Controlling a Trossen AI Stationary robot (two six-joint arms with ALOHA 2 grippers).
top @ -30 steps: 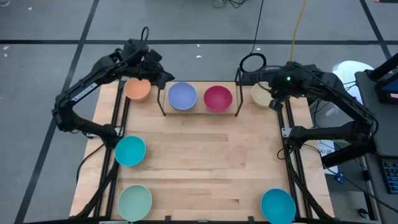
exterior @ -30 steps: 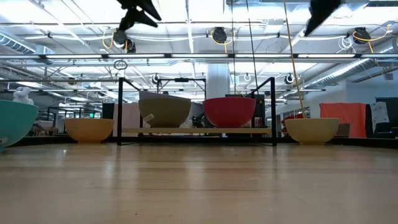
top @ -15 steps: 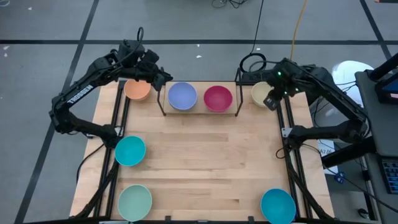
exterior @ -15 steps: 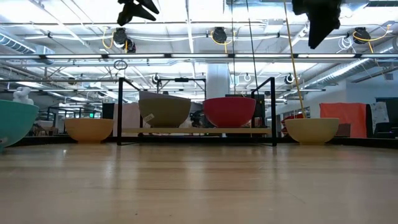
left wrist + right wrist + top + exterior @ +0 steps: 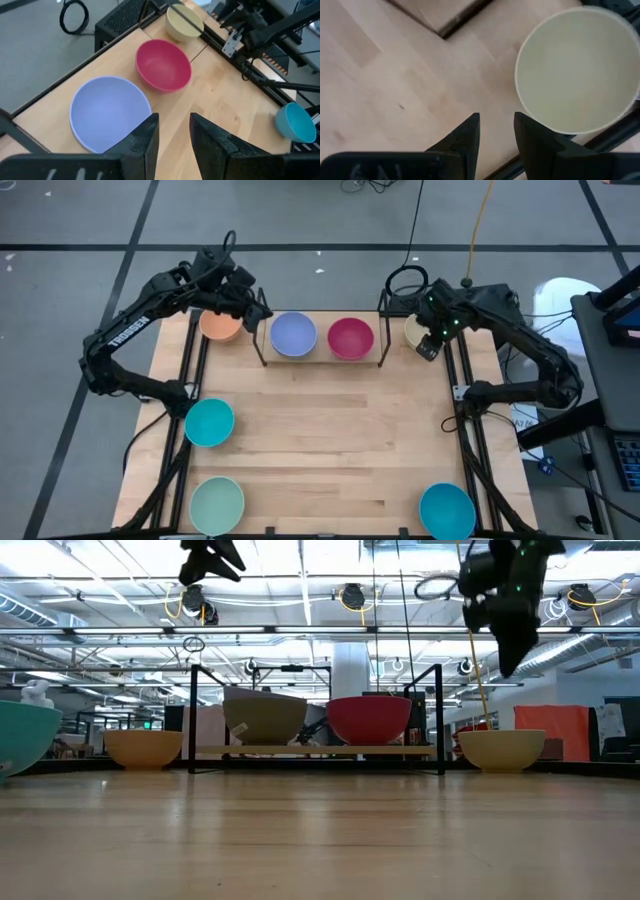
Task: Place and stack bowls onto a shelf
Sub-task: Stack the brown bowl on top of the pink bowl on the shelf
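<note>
The shelf stands at the far middle of the worktop, its wooden base board carrying the lavender bowl and the magenta bowl side by side between the black wire uprights. Just outside the shelf sit the orange bowl on the left and the cream bowl on the right; one teal bowl lies at the left edge, the mint bowl at the near left corner and a second teal bowl at the near right. The worktop is pale wood planking on a grey floor marked with dark lines. The left pincer hangs above the gap between the orange and lavender bowls, fingers parted with nothing between them. The right pincer hangs over the near rim of the cream bowl, equally apart and empty. Only the low view shows the room beyond: a bright hall with ceiling pipes and strip lights, and both pincers well above the bowls. The right wrist view shows the cream bowl just ahead of its fingers.
</note>
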